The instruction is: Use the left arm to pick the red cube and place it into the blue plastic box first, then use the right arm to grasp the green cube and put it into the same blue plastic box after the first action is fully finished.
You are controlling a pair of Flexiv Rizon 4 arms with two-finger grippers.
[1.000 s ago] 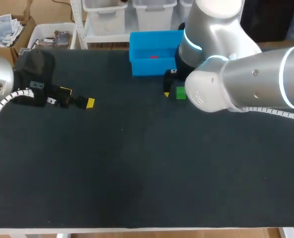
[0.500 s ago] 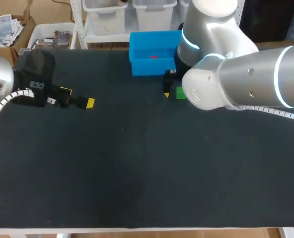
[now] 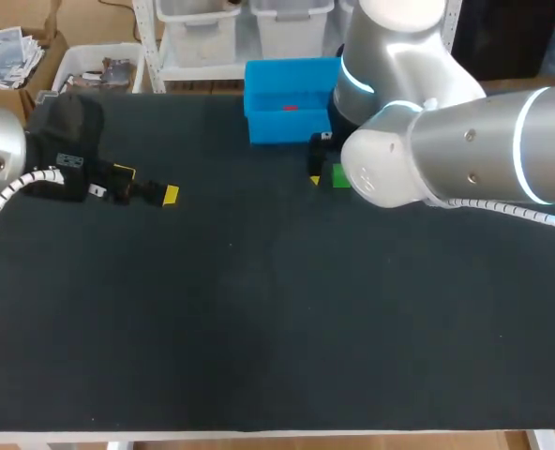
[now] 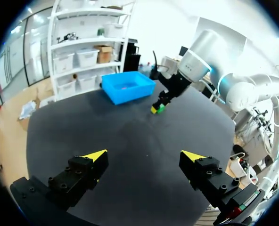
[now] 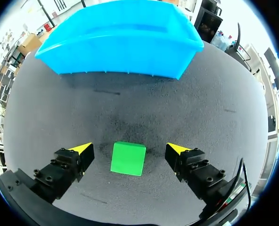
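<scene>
Dark table (image 3: 259, 328) cloth is spread beneath both arms. The red cube (image 3: 290, 107) is seen inside the blue plastic box (image 3: 292, 122). The green cube (image 5: 128, 158) is framed, untouched, between the spread fingers of the right end effector (image 5: 130, 149). The left end effector (image 4: 144, 155) is likewise spread, well apart from the box.

From my end the furniture I report is the table (image 3: 259, 328): big, rectangular, top covered edge to edge w/ a dark charcoal mat, matte finish. Close up in the right wrist view the surface is grainy and speckled, poss. rubber or felt, can't tell which. A pale strip runs along the near edge. Light is even, w/ a faint soft sheen mid-table in the left wrist view.
</scene>
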